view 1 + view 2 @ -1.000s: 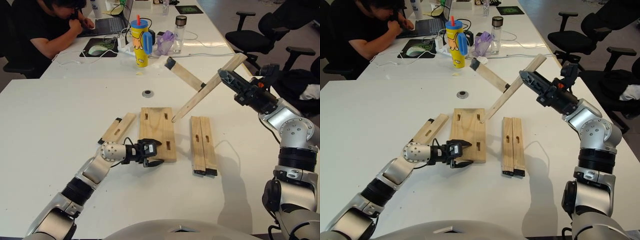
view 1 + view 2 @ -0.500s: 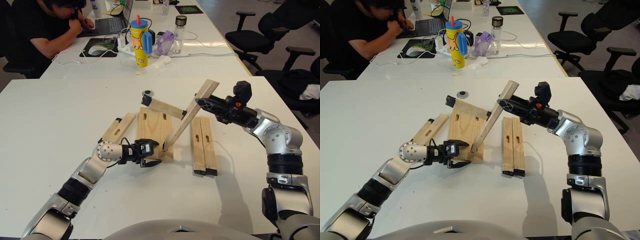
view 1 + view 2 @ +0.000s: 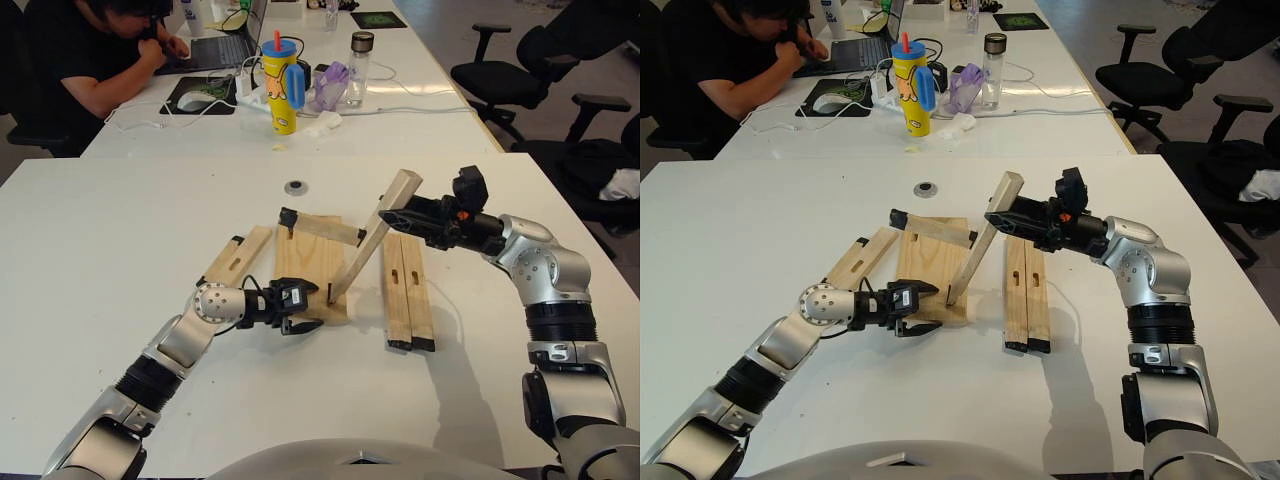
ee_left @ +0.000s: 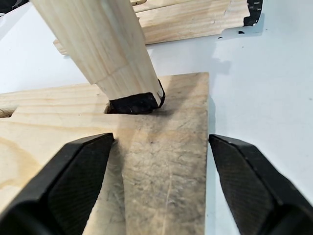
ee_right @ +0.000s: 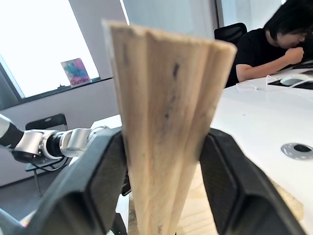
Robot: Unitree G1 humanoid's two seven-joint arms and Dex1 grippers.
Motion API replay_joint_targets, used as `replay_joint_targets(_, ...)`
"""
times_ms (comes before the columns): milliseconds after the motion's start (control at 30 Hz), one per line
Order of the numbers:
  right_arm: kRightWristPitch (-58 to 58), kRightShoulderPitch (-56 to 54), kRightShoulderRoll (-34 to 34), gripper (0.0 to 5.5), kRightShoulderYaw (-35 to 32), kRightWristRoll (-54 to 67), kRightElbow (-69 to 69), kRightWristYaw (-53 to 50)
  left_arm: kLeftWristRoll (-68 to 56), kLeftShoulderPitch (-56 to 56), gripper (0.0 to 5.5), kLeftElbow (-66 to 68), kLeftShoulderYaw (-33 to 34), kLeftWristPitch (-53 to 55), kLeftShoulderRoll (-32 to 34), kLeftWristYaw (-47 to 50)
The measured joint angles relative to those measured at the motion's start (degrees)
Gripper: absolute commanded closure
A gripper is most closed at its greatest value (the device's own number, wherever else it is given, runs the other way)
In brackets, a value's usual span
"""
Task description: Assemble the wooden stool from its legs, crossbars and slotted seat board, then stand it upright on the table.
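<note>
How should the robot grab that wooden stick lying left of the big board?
By its middle, from above, fingers across the narrow width. The wooden leg lies flat on the table with a black-ended crossbar against its left long edge, and the left gripper is nearest.

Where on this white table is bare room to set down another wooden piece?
Free: the wide stretch of table left of the single leg; also the near strip before the pair of legs, between the arms. Crowded: around the seat board, where the left gripper and the right gripper with its tilted leg meet.
</note>
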Motion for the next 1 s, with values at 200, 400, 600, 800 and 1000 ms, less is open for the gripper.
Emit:
replay_joint_targets(200, -4.0, 0.0, 0.1, 3.37, 3.8, -3.9, -7.5, -1.1, 0.0, 0.1, 1.91, -0.3, -0.2, 0.7, -0.4, 0.5)
replay_joint_targets(400, -8.9, 1.3, -1.1, 3.37, 7.1, -7.2, -10.6, -0.5, 0.0, 0.5, 1.91, -0.4, -0.2, 0.9, -0.9, 1.1)
replay_joint_targets(600, -12.7, 8.5, -2.7, 3.38, 6.0, -6.8, -12.9, -1.1, 0.0, 1.0, 1.91, -0.4, -0.3, 1.6, -1.4, 2.2)
replay_joint_targets(800, -14.5, 11.0, -1.4, 2.76, 5.6, -6.3, -13.3, -5.0, 0.0, 2.2, 1.91, -0.2, -0.2, 2.8, -3.0, 5.1)
replay_joint_targets(1000, -13.8, 11.0, -0.6, 2.21, 5.7, -8.4, -12.5, -9.0, 0.8, 2.3, 1.91, 0.0, -0.8, 3.6, -5.0, 8.2)
